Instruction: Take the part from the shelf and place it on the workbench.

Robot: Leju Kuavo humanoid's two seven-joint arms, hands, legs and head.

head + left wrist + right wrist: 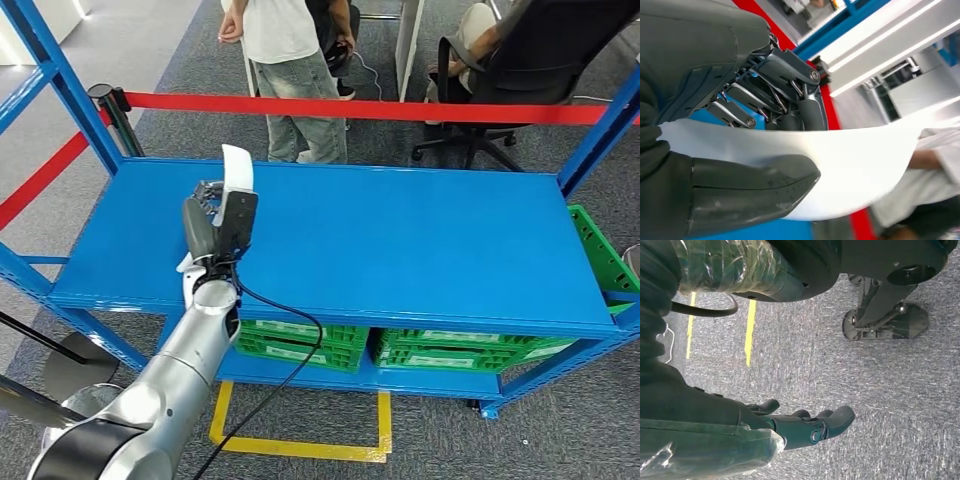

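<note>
The left hand [213, 222] grasps the white part [238, 168] between thumb and fingers, above the near-left of the blue shelf [423, 250]. The part is thin and smooth, so it could slip or swing in transit. The right hand [806, 427] hangs slack over the floor, holding nothing

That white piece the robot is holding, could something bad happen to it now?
Maybe. The left hand holds the white piece between thumb and fingers near one end, so the long free end could tip or slip out. It hangs above the blue shelf top, so a drop would probably land there, or bounce to the floor. The right hand hangs open by the floor and couldn't help catch it.
</note>
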